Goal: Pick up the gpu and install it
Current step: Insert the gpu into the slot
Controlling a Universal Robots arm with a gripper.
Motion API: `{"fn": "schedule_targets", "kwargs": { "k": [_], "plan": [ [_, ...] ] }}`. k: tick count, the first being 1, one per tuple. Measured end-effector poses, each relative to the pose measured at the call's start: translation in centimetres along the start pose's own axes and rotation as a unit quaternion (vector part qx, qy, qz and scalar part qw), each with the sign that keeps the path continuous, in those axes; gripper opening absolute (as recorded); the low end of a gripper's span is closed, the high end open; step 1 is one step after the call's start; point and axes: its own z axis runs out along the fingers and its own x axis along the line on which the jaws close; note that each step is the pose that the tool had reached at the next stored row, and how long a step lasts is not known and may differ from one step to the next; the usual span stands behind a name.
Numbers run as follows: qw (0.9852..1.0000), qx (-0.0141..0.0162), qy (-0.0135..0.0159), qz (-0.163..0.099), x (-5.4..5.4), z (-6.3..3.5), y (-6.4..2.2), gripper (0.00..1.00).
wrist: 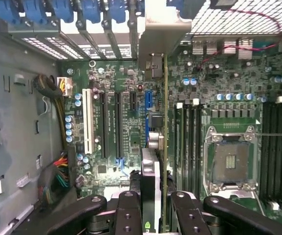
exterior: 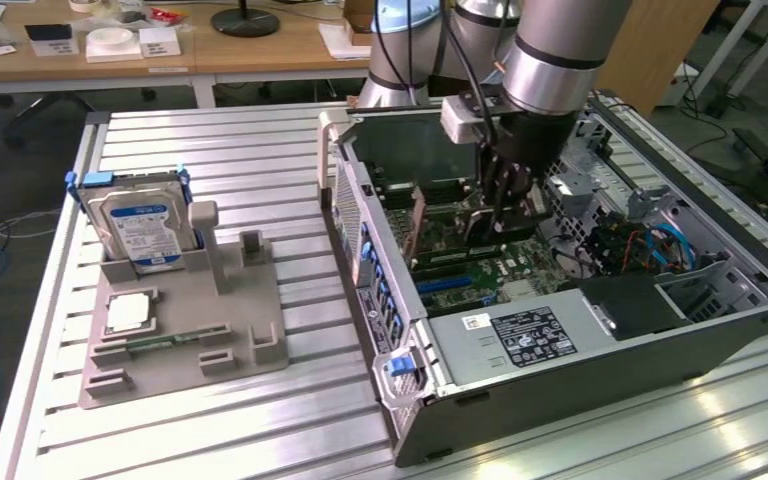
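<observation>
My gripper (exterior: 508, 208) reaches down inside the open computer case (exterior: 398, 300), over the motherboard. It is shut on the gpu (wrist: 156, 147), which I see edge-on in the wrist view as a thin card running between the two black fingers (wrist: 129, 211). The card hangs above the motherboard (wrist: 126, 78), roughly in line with the blue expansion slot (wrist: 148, 102) and beside the black slots (wrist: 109, 125). Its metal end bracket (wrist: 166, 34) is up by the case's rear slot openings. In the exterior view the gpu (exterior: 454, 205) shows as a dark upright card just at the exterior view's left of the fingers.
An empty CPU socket (wrist: 228, 160) and memory slots (wrist: 189, 142) lie beside the card. Cable bundles (wrist: 57, 169) sit by the case wall. Outside the case, a grey holder (exterior: 224, 340) carries a hard drive (exterior: 144, 228) and a silver CPU chip (exterior: 131, 312). A power supply (exterior: 518, 335) fills the case's near end.
</observation>
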Motion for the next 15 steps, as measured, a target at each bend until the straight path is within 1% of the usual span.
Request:
{"fn": "schedule_targets", "kwargs": {
  "k": [8,15],
  "plan": [
    [1.0000,0.0000,0.0000,0.000,0.1,1.37,0.17,0.28],
    [1.0000,-0.0001,0.0001,0.000,0.1,2.33,0.80,0.28]
  ]
}}
